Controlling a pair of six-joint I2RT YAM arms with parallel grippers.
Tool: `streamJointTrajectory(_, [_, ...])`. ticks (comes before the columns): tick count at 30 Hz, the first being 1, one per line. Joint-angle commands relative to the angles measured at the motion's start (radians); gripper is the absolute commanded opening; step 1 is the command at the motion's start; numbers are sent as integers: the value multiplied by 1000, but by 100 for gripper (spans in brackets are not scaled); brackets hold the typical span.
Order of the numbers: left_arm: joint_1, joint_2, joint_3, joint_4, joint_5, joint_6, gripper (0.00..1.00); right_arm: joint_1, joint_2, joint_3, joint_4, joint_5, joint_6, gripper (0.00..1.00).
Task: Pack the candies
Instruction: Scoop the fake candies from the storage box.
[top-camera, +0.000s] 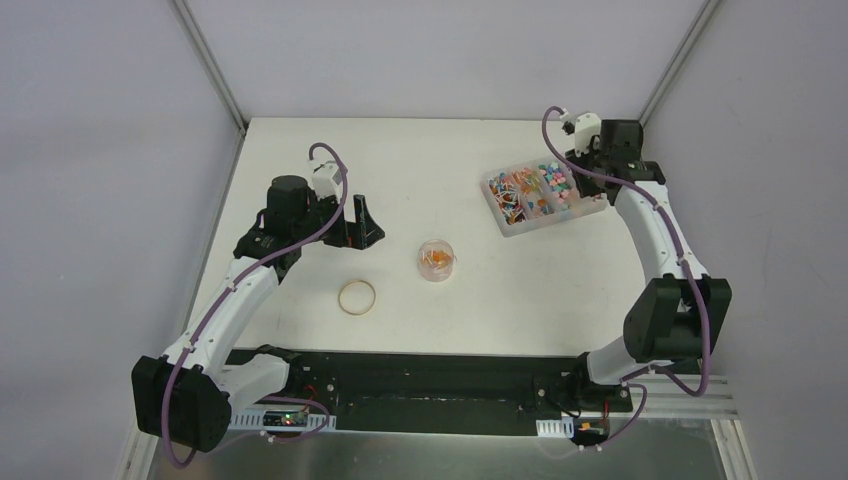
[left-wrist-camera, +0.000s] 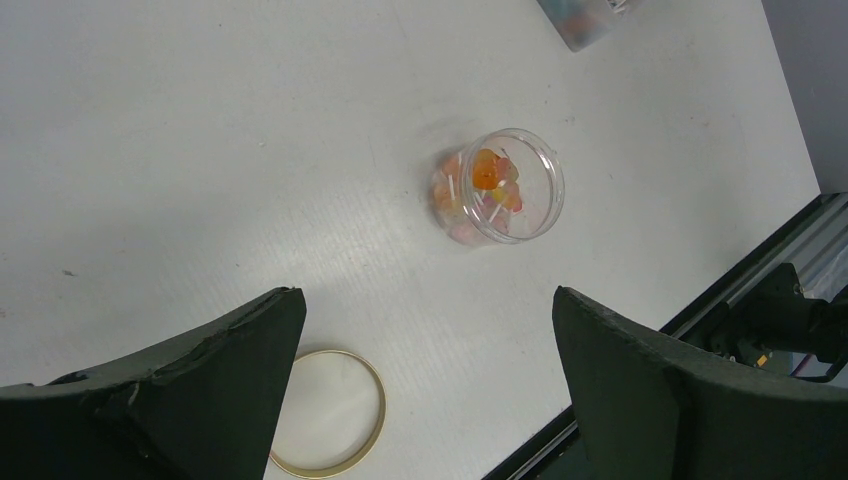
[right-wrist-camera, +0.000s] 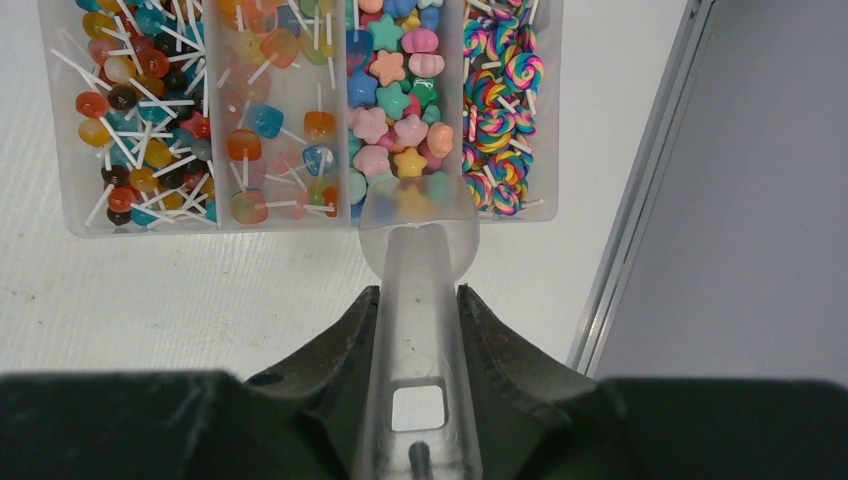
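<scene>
Clear plastic scoop (right-wrist-camera: 415, 235) fills the bottom centre of the right wrist view. Its handle is pinched narrow in the right gripper (right-wrist-camera: 418, 305). The bowl end sits at the near wall of the tray (right-wrist-camera: 200, 228), over the 3rd bay from the left. Can't tell if it's dipped in or just above.

Risks, as I judge them:
- The candies (right-wrist-camera: 390, 110) are tiny & loose, so a fast lift or any tilt while crossing the table (left-wrist-camera: 200, 150) would spill them.
- The handle is smooth plastic w/ only a thin pinch, so it could twist in the jaws.
- Stick types in the neighbouring bays may snag & drag out extras.
- The jar mouth looks small vs the scoop bowl, so an off-centre pour drops sweets on the table or tips the jar.

Near to far in the top view:
- A tan ring (left-wrist-camera: 330, 412) lies flat, centre-left, lower frame.
- The left gripper (left-wrist-camera: 428, 300) hangs above the table nearby, jaws wide, holding nothing.
- The jar (left-wrist-camera: 548, 170) sits mid-frame, apart from the ring. It's small, clear, round, no lid, w/ a few orange/pink/yellowish candies on white sticks.
- The tray is upper right & has 4 bays, all well filled but the 2nd from the left. Left to right in the wrist view: round mixed-colour lollies, translucent jelly shapes on sticks, pastel stars & shells, rainbow swirl lollies.
</scene>
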Motion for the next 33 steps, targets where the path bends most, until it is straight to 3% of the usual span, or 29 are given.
streamJointTrajectory(1, [7, -15, -6, 21, 6, 15, 99, -6, 20, -28, 85, -41, -4, 0])
streamJointTrajectory(11, [7, -16, -7, 21, 6, 15, 99, -7, 45, -126, 184, -42, 13, 0])
streamJointTrajectory(33, [7, -22, -10, 21, 10, 13, 99, -118, -119, -496, 588, -190, 133, 0])
